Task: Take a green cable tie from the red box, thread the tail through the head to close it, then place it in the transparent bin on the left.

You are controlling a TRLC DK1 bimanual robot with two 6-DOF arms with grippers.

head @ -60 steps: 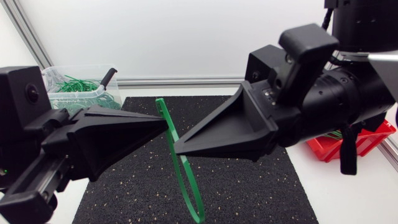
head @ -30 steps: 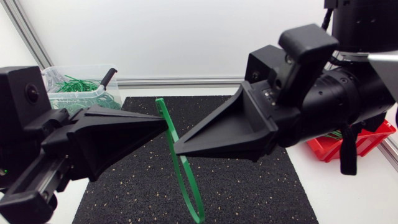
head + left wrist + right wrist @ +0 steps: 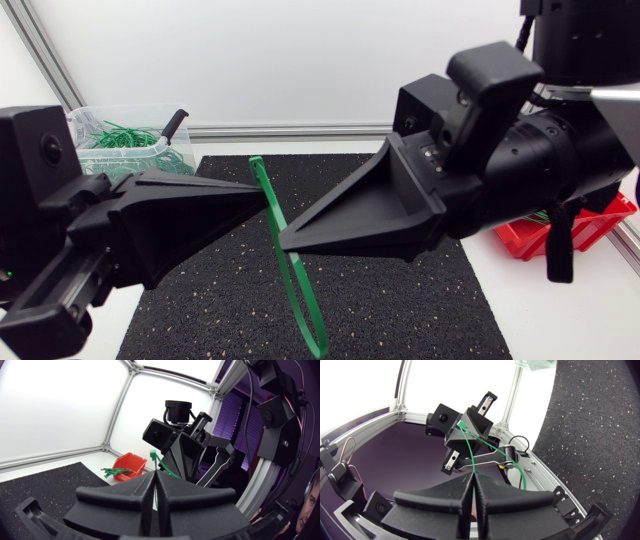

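The cable tie (image 3: 296, 288) sits between the two claws, which meet tip to tip above the mat (image 3: 400, 300). The left gripper (image 3: 266, 204) is closed narrow on the strip near its upper end. The right gripper (image 3: 284, 238) pinches it just below, wedge fingers pressed together. Each wrist view shows the green band running out from the slit between its own fingertips.

The tie is a flat, glossy plastic ribbon bent into a long, slim loop; the fingers are matte black wedges, the mat black speckled granular rubber.

Its long axis crosses the line of the grippers — loop end toward the mat's near edge. The red box (image 3: 590, 225) lies beyond the right arm and the transparent bin (image 3: 150, 160) behind the left.
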